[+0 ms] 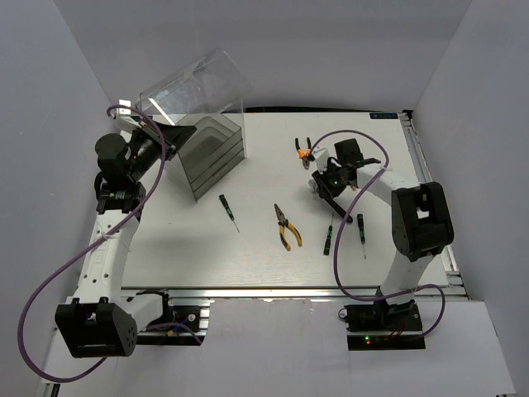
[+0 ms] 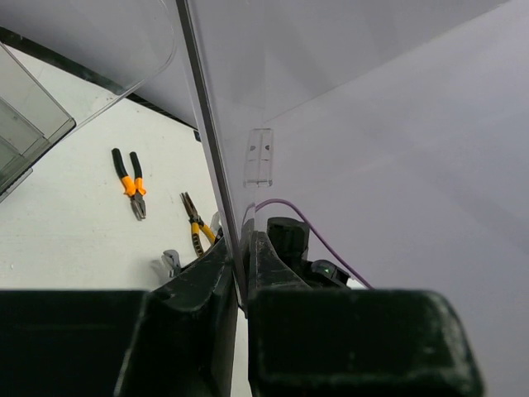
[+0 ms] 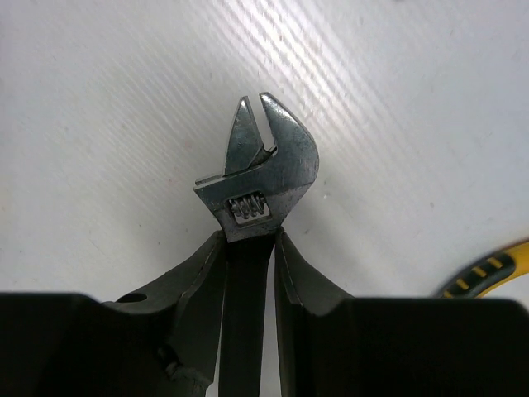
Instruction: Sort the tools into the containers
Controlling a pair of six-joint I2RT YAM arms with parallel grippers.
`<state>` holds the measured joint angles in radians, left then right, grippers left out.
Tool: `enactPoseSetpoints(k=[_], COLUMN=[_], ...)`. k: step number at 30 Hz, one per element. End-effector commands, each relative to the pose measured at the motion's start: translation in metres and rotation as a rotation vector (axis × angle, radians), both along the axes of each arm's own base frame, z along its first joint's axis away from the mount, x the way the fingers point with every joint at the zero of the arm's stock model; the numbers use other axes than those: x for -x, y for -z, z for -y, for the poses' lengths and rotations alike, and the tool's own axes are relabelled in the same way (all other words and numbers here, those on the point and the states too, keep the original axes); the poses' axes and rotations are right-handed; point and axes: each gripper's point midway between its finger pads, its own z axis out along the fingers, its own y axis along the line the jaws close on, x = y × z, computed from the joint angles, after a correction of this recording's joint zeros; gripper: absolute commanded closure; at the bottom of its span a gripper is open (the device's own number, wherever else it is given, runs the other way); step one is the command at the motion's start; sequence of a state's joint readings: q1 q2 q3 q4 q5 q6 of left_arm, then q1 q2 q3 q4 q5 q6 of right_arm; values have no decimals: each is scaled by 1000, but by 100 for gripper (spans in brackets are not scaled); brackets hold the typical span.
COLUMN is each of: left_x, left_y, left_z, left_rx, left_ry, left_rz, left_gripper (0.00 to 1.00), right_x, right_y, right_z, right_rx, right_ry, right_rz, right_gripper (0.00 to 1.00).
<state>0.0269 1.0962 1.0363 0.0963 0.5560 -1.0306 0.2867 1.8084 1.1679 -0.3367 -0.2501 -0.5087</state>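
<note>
Carrying the wrench [image 3: 266,161] to the cabinet [image 1: 198,83] looks to us like the step in hand, and we have a fair start. The right end effector [image 3: 248,240] is clenched on the wrench's handle just behind the adjusting screw, and the head pokes out ahead of the fingers [image 3: 198,273] over the white counter [image 3: 99,99]. Whether the tool is already off the surface we cannot tell. The grip sits close to the heavy head, which we judge good, since the tool should not swing, and we would lift straight up before travelling. Seen from above, the wrench is at the right of the counter, just beside the orange pliers [image 1: 303,151]. The cabinet stands well apart at the far left, and the yellow pliers [image 1: 287,226] and a screwdriver [image 1: 228,212] lie to the near side of the path, so we would carry high enough to clear them. The left end effector [image 2: 241,248] is pinched shut on the edge of a clear panel [image 2: 209,141] of the cabinet, apparently holding the curved top above the grey drawers [image 1: 216,149]. We should approach from the open front, stay off that arm and panel, lower the wrench into a compartment and only then let go, lest it bounce out. Which compartment suits it we cannot say.
</note>
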Motion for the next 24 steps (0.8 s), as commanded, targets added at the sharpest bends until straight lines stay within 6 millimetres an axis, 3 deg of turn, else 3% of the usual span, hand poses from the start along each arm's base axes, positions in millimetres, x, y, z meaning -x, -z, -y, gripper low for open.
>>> enactPoseSetpoints(k=[1, 6, 10, 13, 16, 19, 21, 24], left_x=[17, 19, 18, 18, 18, 18, 18, 18], left_y=[-34, -36, -38, -41, -44, -44, -46, -48], left_z=[-4, -4, -3, -3, -3, -4, -4, -4], left_rx=[-27, -20, -15, -14, -12, -9, -4, 3], left_ry=[-28, -27, -26, -26, -26, -30, -29, -31], left_rz=[141, 144, 148, 155, 159, 159, 161, 163], left_gripper=[85, 85, 85, 85, 85, 85, 85, 85], right_x=[-31, -32, -31, -24, -25, -17, -23, -24], right_y=[-56, -79, -116, -144, -167, -194, -216, -231], right_z=[-23, -41, -70, -110, -138, -183, -205, -241], right_rx=[-99, -132, -124, -122, -111, -101, -81, -69], right_ry=[-72, -160, -325, -473, -556, -683, -741, -811], right_rz=[176, 251, 413, 533, 632, 761, 876, 979], right_gripper=[100, 100, 100, 100, 100, 100, 100, 100])
